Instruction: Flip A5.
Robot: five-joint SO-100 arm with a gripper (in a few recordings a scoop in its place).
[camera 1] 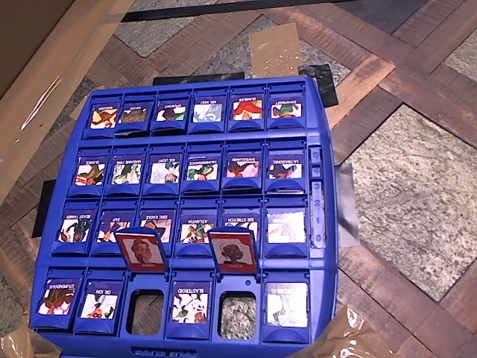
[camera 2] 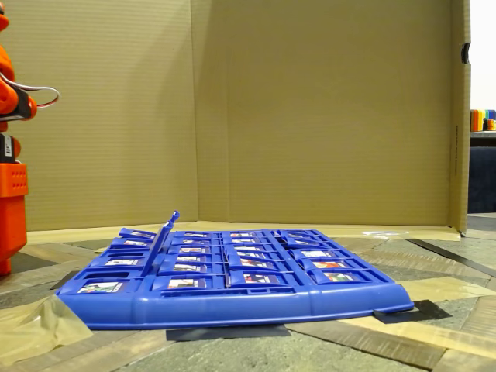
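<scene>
Jaw state cannot be told. The orange arm [camera 2: 11,167] stands left of the blue board [camera 1: 322,246]. A5 [camera 1: 286,304] lies flat, pale face up, in the board's lower right corner in the overhead view.

One blue board [camera 1: 320,224], two raised red tiles [camera 1: 141,250].

Blue game board [camera 1: 320,112] lies on patterned floor [camera 1: 417,186].
</scene>
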